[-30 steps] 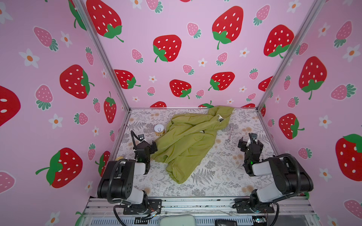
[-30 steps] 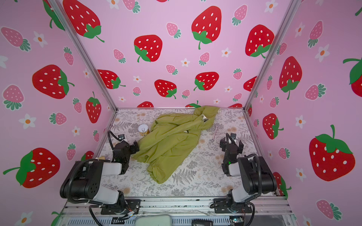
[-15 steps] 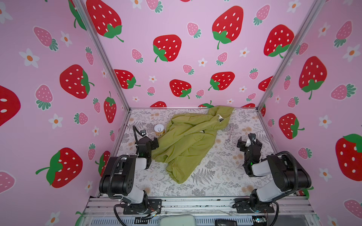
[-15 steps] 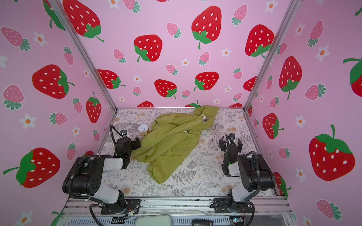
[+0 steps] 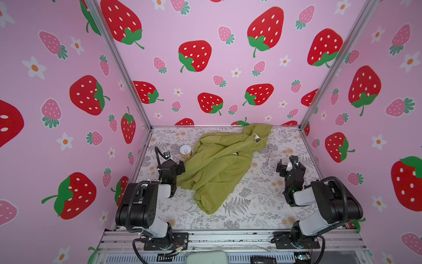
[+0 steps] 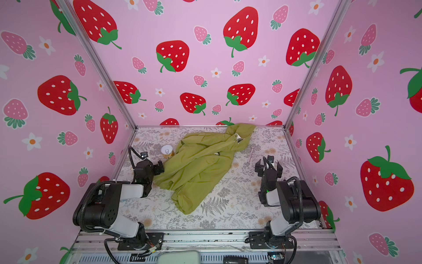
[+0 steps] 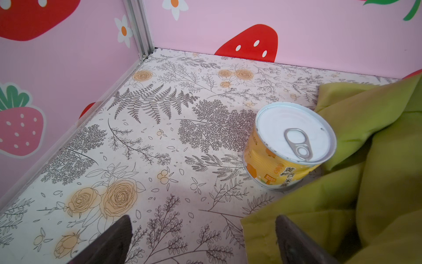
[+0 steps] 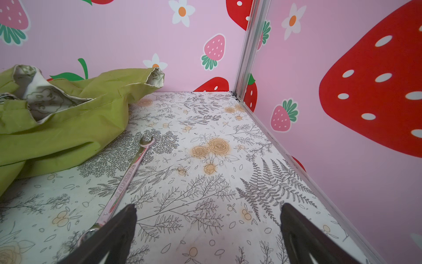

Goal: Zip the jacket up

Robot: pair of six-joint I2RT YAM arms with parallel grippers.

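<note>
Pink booth walls printed with strawberries and daisies; the tabletop (image 5: 251,205) is pale, with a grey fern and yellow rose pattern.

The jacket (image 5: 219,164), olive-green, lies crumpled across the middle of the table in both top views, running from the far wall toward the near centre. Cream patterned lining shows at its far end in the right wrist view. Whether the zipper is closed cannot be told.

The left gripper (image 5: 177,168) sits low at the jacket's left edge with its jaws spread wide and nothing between them. In the left wrist view one finger (image 7: 294,240) stands over the fabric's hem; contact cannot be told. A yellow pull-tab can (image 7: 290,146) stands upright just beside the jacket.

The right gripper (image 5: 289,166) is well apart from the jacket, jaws wide and empty. A metal wrench (image 8: 127,180) lies flat between it and the jacket.
</note>
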